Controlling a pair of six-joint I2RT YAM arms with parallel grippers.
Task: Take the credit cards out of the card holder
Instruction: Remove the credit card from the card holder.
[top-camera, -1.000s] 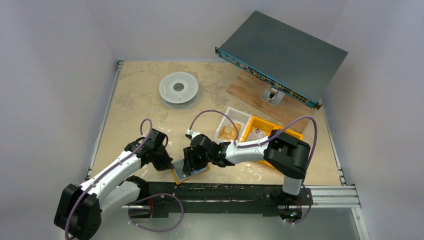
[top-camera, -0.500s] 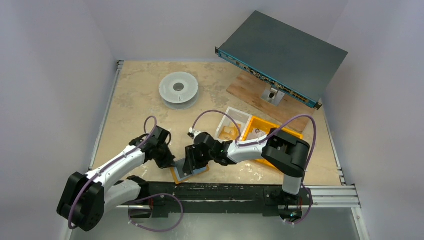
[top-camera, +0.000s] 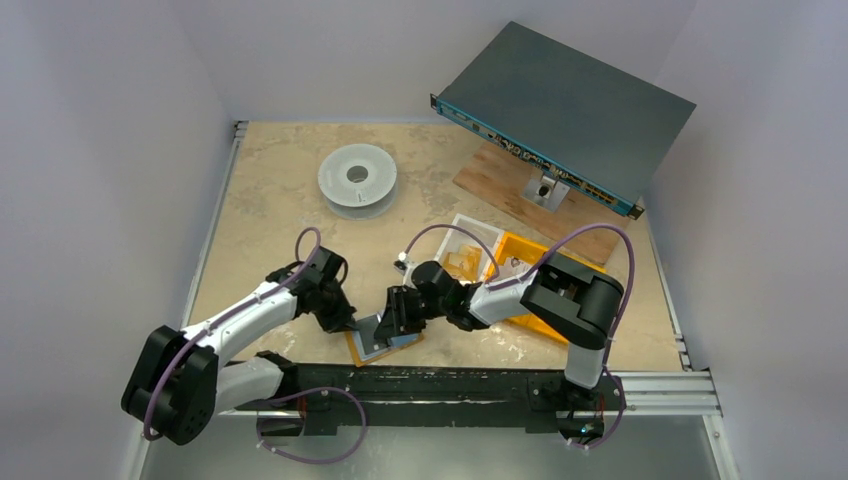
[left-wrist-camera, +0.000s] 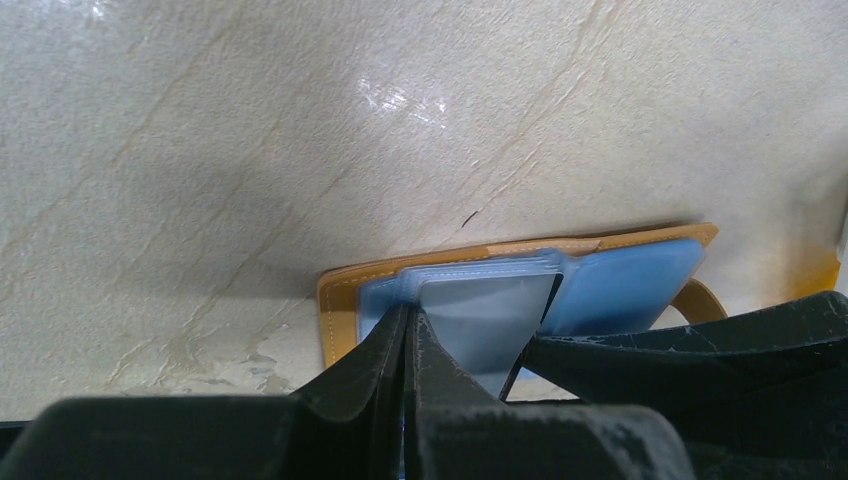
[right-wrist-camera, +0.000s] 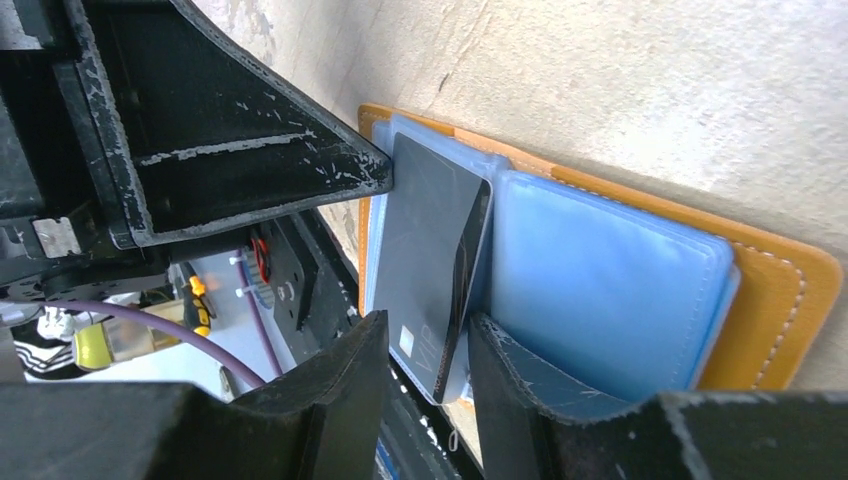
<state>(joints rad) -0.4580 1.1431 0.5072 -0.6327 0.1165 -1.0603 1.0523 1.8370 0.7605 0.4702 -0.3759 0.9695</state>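
A beige marbled desk (top-camera: 270, 230) sits between plain pale walls (top-camera: 120, 150), with a black rail (top-camera: 450, 385) along its near edge. At the back lie a grey plastic spool (top-camera: 357, 180) and a dark grey metal rack box (top-camera: 565, 105), which is propped over a wooden board (top-camera: 500, 185). A white open bin (top-camera: 478, 232) and a bright orange plastic bin (top-camera: 520, 252) stand side by side to the right.

The mustard-orange leather card holder (top-camera: 385, 343) lies opened flat at the desk's near edge, just beyond the rail and between the two arms. Pale blue plastic sleeves (right-wrist-camera: 600, 280) are fanned inside it, and a strap loop (left-wrist-camera: 703, 297) shows at one end. A dark grey card (right-wrist-camera: 430, 250) marked VIP stands tilted up out of the sleeves.

The left pincer (left-wrist-camera: 405, 335) is pinched nearly closed at the card's corner, and I cannot tell what sits between its fingers. The right pincer (right-wrist-camera: 428, 360) is narrow, its fingers against either side of the card's end.

Compared with half a second earlier, the right wrist has drawn back toward the bins. The left arm has reached in slightly further, and the holder has nudged a little to the right.
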